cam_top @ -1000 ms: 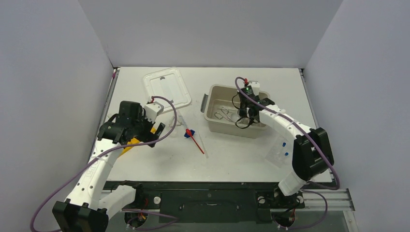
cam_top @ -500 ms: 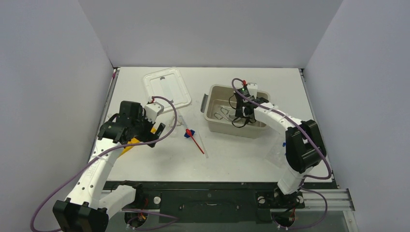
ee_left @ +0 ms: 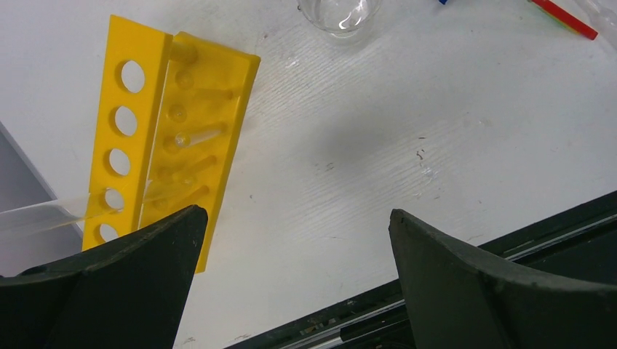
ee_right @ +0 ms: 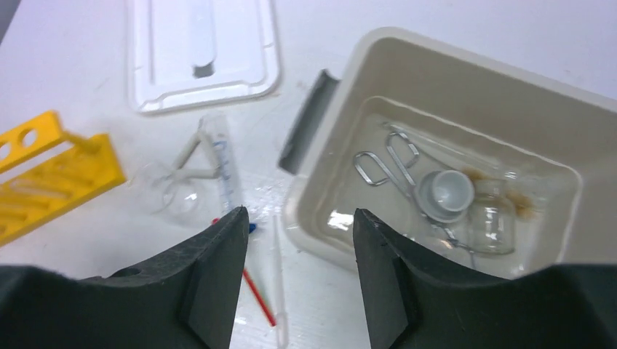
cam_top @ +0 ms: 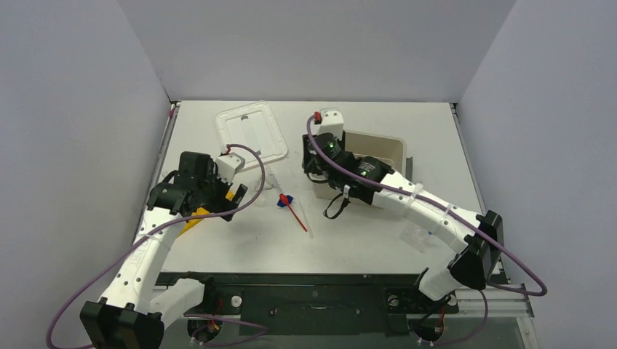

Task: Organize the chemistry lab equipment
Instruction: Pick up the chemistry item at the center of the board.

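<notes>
The white table [cam_top: 240, 240] is carrying a beige tub [ee_right: 473, 87]. A white lid [cam_top: 251, 133] is lying flat left of the tub. A red spatula [cam_top: 295, 216] and blue cap [cam_top: 285, 199] are lying front-left of it, and a yellow rack [ee_left: 211, 94] is lying farther left.

glossy plastic rack [ee_left: 211, 109], shiny metal tongs [ee_right: 402, 177]

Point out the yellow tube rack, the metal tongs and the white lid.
yellow tube rack [ee_left: 218, 87], left wrist view, on its lower plate.
metal tongs [ee_right: 399, 169], right wrist view, by the handle loops.
white lid [ee_right: 164, 58], right wrist view, on its flat panel.
</notes>
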